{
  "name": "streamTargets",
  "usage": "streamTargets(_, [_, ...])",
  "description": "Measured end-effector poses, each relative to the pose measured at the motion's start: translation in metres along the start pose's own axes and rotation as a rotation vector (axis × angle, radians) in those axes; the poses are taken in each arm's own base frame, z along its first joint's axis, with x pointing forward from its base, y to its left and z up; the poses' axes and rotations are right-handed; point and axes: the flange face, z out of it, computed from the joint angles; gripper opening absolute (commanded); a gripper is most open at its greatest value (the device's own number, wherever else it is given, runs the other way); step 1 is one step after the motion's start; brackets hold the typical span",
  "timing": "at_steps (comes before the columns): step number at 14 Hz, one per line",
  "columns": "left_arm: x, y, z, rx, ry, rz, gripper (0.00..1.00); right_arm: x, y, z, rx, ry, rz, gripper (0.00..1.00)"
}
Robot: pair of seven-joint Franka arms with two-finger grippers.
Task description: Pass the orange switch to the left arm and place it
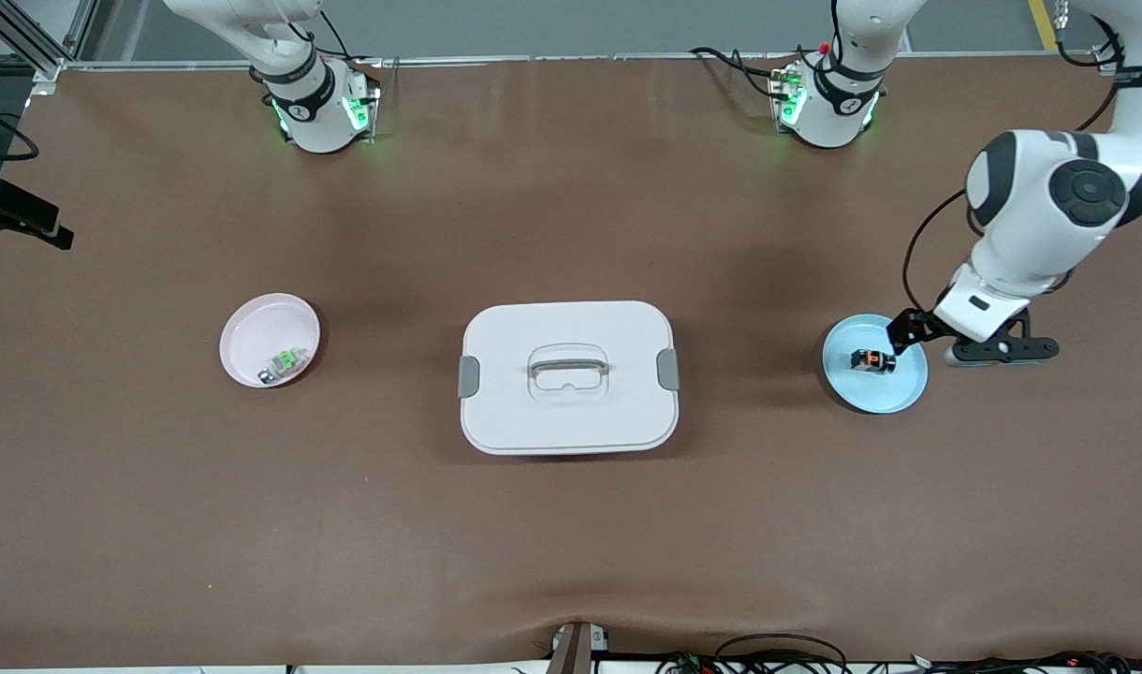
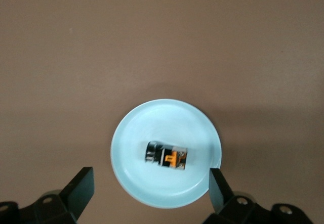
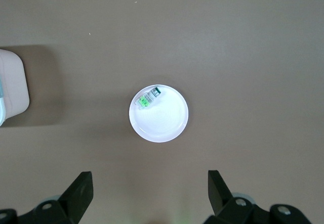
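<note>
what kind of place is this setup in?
Likely a robotics lab bench. Two white arms are bolted along one edge of a brown-covered table, their bases lit green; loose cables trail at its edges; test props are laid out: a lidded white box and small switches on plates.

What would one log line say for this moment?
left gripper: open over blue plate | orange switch: on plate | right gripper: open, waits | box: mid-table

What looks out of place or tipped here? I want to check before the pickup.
Both switches look tipped, lying on their sides in the plates. The box sits closed and square. Nothing is spilled.
</note>
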Motion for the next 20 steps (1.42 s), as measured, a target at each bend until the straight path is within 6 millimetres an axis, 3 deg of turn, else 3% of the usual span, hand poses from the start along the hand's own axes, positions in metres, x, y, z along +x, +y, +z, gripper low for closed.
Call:
streamTargets(3, [0.016, -0.009, -0.036, 0.017, -0.030, 0.036, 1.00, 0.000, 0.000, -0.002, 0.000, 0.004, -0.001, 1.00])
streamTargets(7, [0.018, -0.009, -0.048, -0.002, -0.036, 0.019, 1.00, -0.004, -0.004, -0.009, -0.001, 0.013, -0.007, 1.00])
streamTargets(12, [0.021, -0.012, -0.094, -0.018, -0.074, 0.045, 1.00, -0.007, -0.004, -0.014, -0.001, 0.018, -0.008, 1.00])
streamTargets(20, [0.029, -0.020, -0.148, -0.044, -0.101, 0.032, 1.00, -0.006, -0.004, -0.014, -0.001, 0.023, -0.009, 1.00])
